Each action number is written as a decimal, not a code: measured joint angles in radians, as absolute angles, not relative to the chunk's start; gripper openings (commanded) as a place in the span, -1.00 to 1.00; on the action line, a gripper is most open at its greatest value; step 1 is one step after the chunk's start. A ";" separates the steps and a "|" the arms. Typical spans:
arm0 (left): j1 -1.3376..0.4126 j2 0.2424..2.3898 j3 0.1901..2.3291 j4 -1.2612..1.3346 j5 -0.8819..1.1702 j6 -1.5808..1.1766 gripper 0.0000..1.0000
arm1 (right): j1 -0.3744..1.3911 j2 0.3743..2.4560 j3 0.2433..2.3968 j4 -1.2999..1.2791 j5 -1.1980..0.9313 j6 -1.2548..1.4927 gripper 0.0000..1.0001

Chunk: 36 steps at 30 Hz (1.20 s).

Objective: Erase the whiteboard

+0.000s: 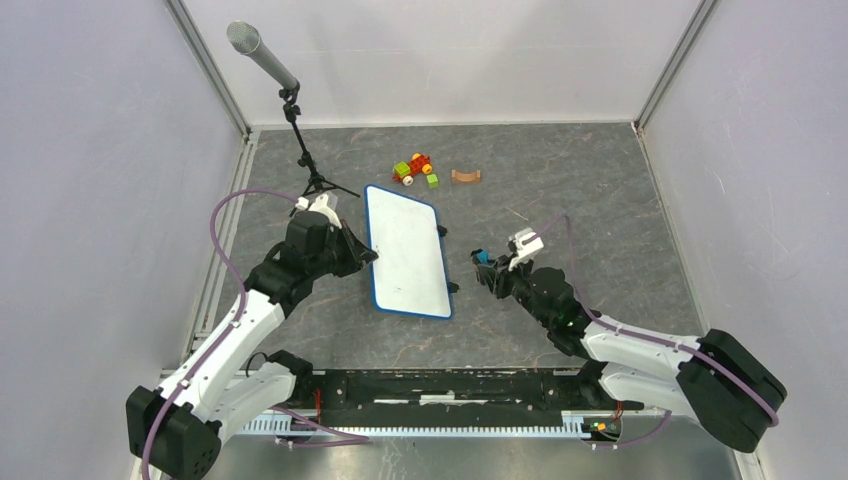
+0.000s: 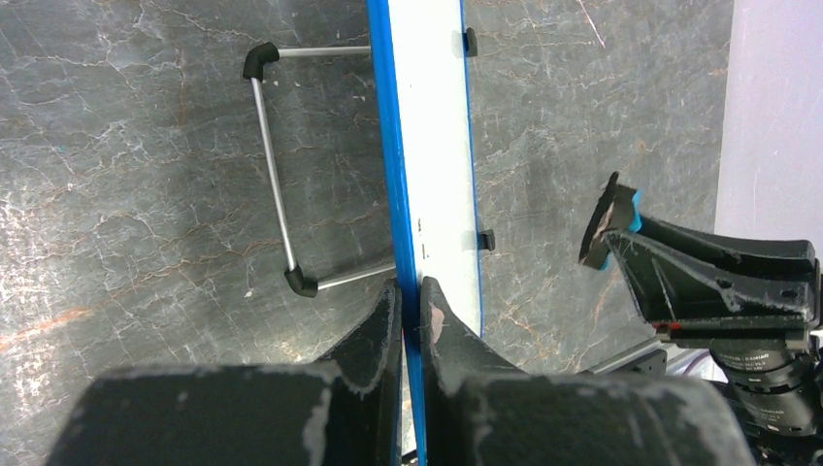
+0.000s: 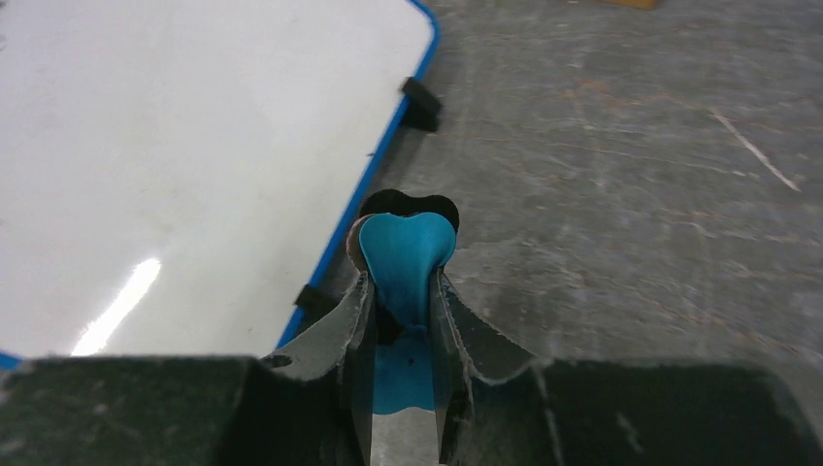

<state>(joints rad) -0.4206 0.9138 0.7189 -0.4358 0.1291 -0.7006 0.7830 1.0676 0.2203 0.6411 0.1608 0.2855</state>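
Left hand (image 2: 411,296): gripped the whiteboard (image 1: 408,250) rim, likely steadying it.
Right hand (image 3: 402,291): pinched a blue eraser (image 3: 405,250) just right of the whiteboard, off its surface.

A grey marbled tabletop (image 1: 560,190) is shown; the whiteboard (image 1: 408,250) is set near its middle. A block toy (image 1: 415,168), a brown curved piece (image 1: 465,176) and a microphone stand (image 1: 310,170) are placed beyond it.

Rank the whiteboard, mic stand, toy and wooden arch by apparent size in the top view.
1. whiteboard
2. mic stand, though it rises toward the camera, which inflates it
3. toy
4. wooden arch, clearly smaller than the toy
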 measured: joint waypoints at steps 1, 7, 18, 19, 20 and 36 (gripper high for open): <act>-0.421 0.913 0.719 -0.437 0.130 -0.701 -0.61 | 0.783 1.054 0.216 0.632 0.197 0.294 -0.45; -0.439 0.918 0.726 -0.471 0.176 -0.699 -0.13 | 0.783 1.034 0.220 0.498 0.428 0.352 -0.43; -0.450 0.854 0.838 -0.587 0.200 -0.665 0.46 | 0.749 1.033 0.296 0.191 0.747 0.440 -0.21; -0.450 0.833 0.860 -0.605 0.189 -0.657 0.47 | 0.739 1.033 0.301 0.180 0.751 0.440 -0.16; -0.450 0.814 0.879 -0.617 0.182 -0.648 0.48 | 0.732 1.033 0.305 0.170 0.752 0.440 -0.07; -0.450 0.540 1.103 -0.767 0.133 -0.527 0.82 | 0.713 0.706 0.499 -0.191 0.593 0.302 0.96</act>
<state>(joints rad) -0.4496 0.5396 1.1027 -0.7666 0.1333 -0.5266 0.7132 0.7063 0.4988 -0.1905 0.5930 0.3019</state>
